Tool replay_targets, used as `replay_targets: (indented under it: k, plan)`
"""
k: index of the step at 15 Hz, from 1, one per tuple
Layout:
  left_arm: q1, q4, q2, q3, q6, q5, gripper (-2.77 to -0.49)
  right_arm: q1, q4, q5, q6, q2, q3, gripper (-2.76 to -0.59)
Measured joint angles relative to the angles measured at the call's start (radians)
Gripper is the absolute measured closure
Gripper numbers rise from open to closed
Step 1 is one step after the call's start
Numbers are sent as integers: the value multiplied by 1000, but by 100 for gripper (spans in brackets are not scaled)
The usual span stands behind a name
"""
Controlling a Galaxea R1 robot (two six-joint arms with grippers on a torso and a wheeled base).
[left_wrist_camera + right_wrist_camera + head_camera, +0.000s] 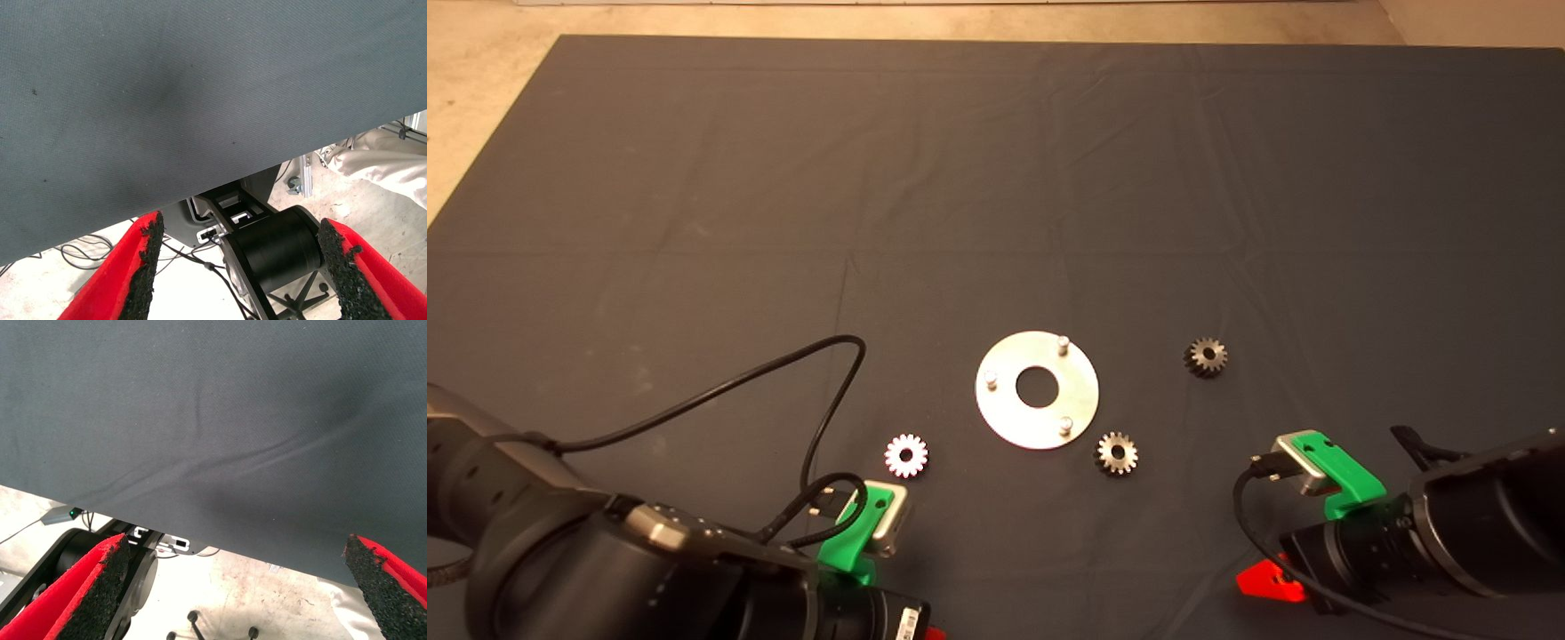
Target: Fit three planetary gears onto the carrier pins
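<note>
Here three planetary gears (pixel 907 456) lie around three bare carrier pins (pixel 1063 341); left claw (pixel 243 267) is part open and right claw (pixel 240 587) gapes wide.

plain dark grey cloth mat (pixel 996 178) | shiny silver round metal disc (pixel 1005 422) | glaring white toothed gear (pixel 907 456) | two dark steel toothed gears (pixel 1116 453) (pixel 1206 357)

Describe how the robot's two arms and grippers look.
Both arms are black and cylindrical. The left gripper and right gripper each have a green bracket with a silver block, red fingers with rough black pads, and a black cable looping off the wrist.
</note>
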Motion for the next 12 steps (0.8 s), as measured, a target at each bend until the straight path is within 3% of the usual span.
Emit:
replay_targets:
  k: [7,12]
  plan:
    - [0,0,3,0,0,0,-162,9,0,0,0,1,0,-240]
    - [0,0,3,0,0,0,-162,63,0,0,0,7,0,-240]
